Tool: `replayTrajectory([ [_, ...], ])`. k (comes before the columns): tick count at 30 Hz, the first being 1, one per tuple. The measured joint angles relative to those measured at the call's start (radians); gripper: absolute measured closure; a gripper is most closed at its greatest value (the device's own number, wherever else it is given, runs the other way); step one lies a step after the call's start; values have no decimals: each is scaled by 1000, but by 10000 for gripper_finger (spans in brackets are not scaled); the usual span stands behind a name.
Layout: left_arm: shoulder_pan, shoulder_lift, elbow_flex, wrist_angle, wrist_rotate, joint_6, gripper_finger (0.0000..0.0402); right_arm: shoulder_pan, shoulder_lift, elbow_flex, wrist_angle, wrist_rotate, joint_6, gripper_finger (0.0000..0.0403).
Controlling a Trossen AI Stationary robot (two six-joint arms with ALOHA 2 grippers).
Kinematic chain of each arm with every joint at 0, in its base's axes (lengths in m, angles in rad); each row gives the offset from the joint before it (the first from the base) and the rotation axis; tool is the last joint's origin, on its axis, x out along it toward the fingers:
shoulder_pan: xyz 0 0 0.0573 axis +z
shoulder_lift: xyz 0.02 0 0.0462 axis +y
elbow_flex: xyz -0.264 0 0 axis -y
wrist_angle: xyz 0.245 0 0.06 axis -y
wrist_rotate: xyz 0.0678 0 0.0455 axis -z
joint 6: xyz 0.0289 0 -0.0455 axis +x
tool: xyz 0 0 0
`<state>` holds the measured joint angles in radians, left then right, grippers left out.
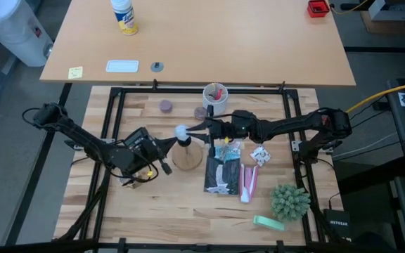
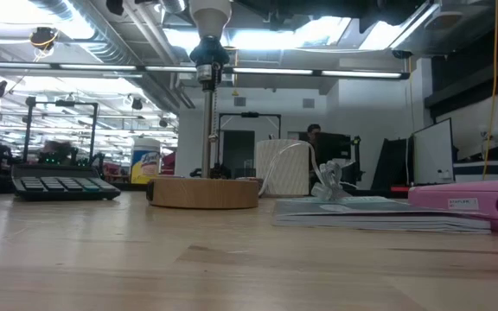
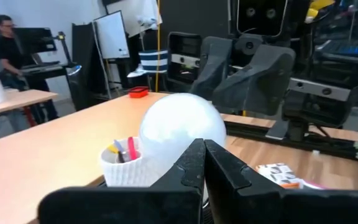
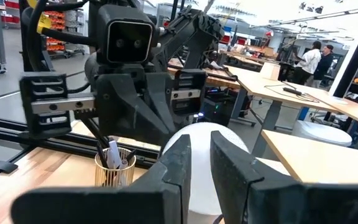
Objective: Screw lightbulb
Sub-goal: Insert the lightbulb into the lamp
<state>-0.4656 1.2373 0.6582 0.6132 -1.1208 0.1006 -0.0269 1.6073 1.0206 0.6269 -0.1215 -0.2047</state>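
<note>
The lightbulb point(image 1: 181, 131) sits atop the socket post of the round wooden stand point(image 1: 187, 156) near the surface's centre. The right claw point(image 1: 190, 130), at the bulb's 3 o'clock, points at its glass. The left claw point(image 1: 176, 143), fingers pressed together and empty, points in from 8 o'clock.

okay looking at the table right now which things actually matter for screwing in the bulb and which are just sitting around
Part of the job:
- lightbulb, sitting atop the socket post
- wooden disc stand with its socket post
- right gripper, slightly open beside the bulb
- left gripper, shut beside the post

Just lying about:
- white cup
- booklet
- pink stapler
- green plant
</note>
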Motion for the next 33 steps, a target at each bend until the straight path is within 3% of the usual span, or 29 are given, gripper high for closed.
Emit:
replayTrajectory([
  [12, 5, 0, 0, -2, -56, 31, 400, 2, 8, -6, -40, -110, 46, 341],
  [20, 17, 0, 0, -2, -58, 43, 400, 2, 4, -3, -45, -130, 45, 341],
  [29, 0, 0, 0, -4, -57, 42, 400, 2, 3, -3, 120, -159, 51, 341],
  [33, 0, 0, 0, -5, -55, 37, 400, 1, 1, -1, 249, -99, 41, 341],
])
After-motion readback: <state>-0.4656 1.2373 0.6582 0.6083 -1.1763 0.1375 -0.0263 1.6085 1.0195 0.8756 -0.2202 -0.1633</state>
